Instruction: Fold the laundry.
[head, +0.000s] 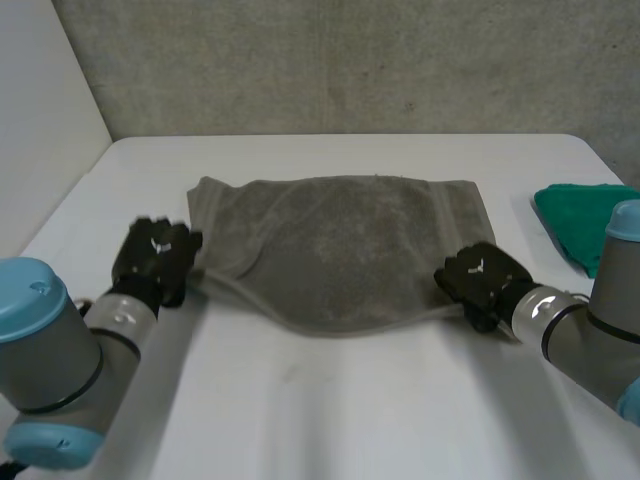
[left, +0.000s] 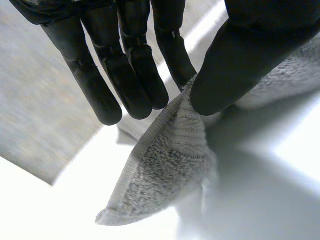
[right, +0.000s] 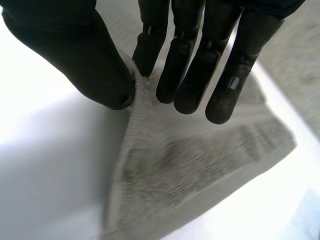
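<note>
A: Where's the laundry at?
B: Grey terry towel (head: 340, 250) spread out mid white surface (head: 330, 400). Left hand (head: 155, 262) at its 8 o'clock corner, right hand (head: 478, 280) at 4. Fingers + thumb of each pinching the hem
A: Progress?
B: Early, I'd say: corners gripped, no fold made yet. Green cloth (head: 575, 215) at surface's 3 o'clock edge untouched, prob next

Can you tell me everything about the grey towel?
The grey towel is fluffy terry cloth with a flatter woven band near its ends. It lies spread wide on the white table, a bit rumpled, and its near edge curves. The left hand pinches its near left corner between thumb and fingers. The right hand pinches the near right corner the same way.
</note>
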